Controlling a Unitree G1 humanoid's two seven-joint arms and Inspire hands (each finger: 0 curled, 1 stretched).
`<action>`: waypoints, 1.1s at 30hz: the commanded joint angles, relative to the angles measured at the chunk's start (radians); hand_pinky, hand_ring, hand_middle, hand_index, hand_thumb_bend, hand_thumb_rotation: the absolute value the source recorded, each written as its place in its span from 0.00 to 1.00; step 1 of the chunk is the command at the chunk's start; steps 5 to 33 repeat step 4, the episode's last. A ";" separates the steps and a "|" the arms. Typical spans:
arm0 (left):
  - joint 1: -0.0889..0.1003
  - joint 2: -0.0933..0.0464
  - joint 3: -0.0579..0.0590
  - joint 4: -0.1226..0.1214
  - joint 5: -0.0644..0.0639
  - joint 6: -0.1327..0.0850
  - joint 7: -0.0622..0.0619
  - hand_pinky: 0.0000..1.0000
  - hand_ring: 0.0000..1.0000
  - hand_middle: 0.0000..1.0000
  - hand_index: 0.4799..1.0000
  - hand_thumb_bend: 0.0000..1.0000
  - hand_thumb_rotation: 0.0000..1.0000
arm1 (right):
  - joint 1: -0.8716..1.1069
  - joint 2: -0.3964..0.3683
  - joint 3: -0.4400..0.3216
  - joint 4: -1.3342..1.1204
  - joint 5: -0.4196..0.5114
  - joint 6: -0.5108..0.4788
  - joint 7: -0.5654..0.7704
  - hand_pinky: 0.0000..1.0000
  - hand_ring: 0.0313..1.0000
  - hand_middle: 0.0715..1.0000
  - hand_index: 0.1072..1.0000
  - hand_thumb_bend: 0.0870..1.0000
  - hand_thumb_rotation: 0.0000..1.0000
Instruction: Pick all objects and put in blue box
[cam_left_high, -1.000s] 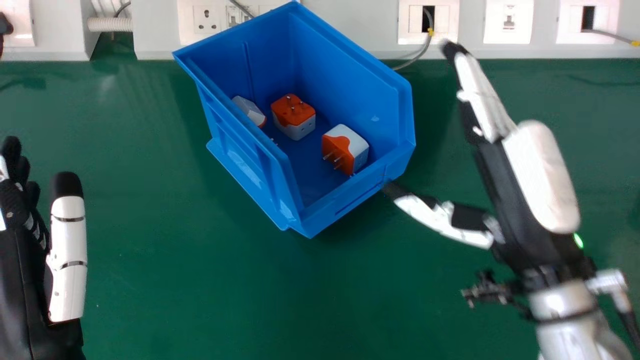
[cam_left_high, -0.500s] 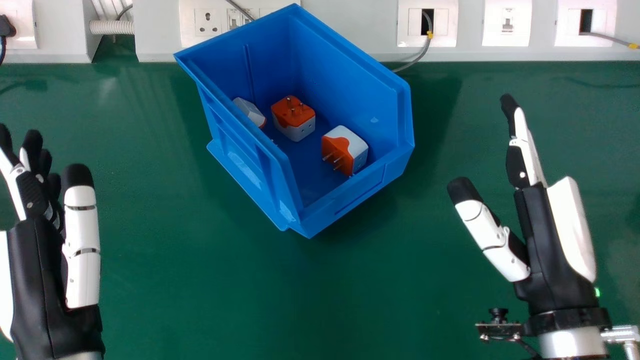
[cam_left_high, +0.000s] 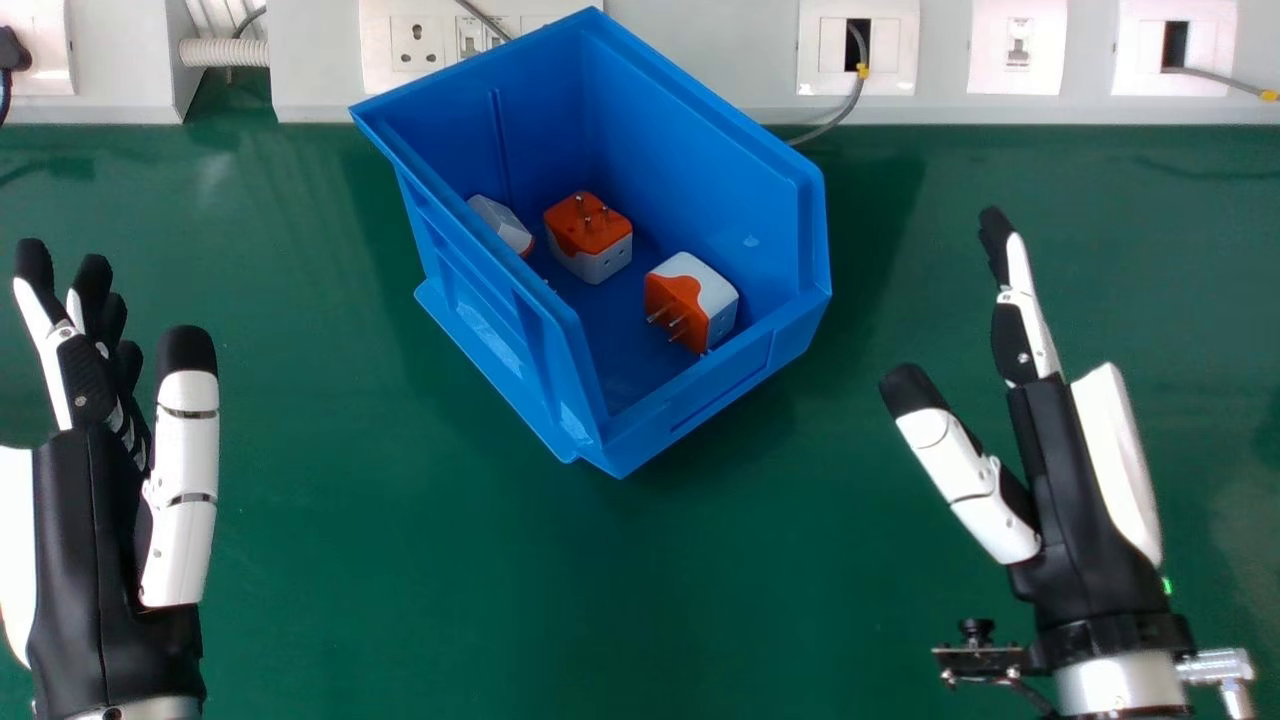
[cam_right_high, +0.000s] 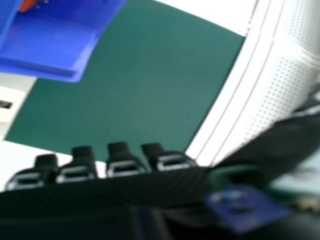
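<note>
My R hand (cam_left_high: 1075, 520) w/ digits apart, now back from blue box (cam_left_high: 720, 385), at its 4 o'clock, L hand (cam_left_high: 90, 560) at 8, fingers straight, farther from box than R

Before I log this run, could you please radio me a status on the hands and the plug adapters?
Both hands open, empty; three orange-and-white adapters inside blue box; nothing blocking its opening.

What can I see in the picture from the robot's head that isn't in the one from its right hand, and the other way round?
Head view: the left hand and a ribbed white pipe.
Right hand view: a white surface dotted with small holes.
Both: the blue box, something orange inside it, the green table and the right hand.
</note>
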 joint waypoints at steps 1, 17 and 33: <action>-0.014 0.022 0.003 0.002 -0.011 0.004 -0.018 1.00 1.00 1.00 0.97 0.51 0.81 | -0.023 0.018 -0.008 -0.001 0.034 0.002 0.014 1.00 1.00 1.00 1.00 0.44 1.00; -0.040 0.039 0.009 0.029 -0.030 -0.009 -0.033 1.00 1.00 0.99 0.96 0.51 0.79 | -0.029 0.041 -0.011 0.013 0.074 0.007 0.031 1.00 1.00 1.00 1.00 0.49 1.00; -0.040 0.039 0.009 0.029 -0.030 -0.009 -0.033 1.00 1.00 0.99 0.96 0.51 0.79 | -0.029 0.041 -0.011 0.013 0.074 0.007 0.031 1.00 1.00 1.00 1.00 0.49 1.00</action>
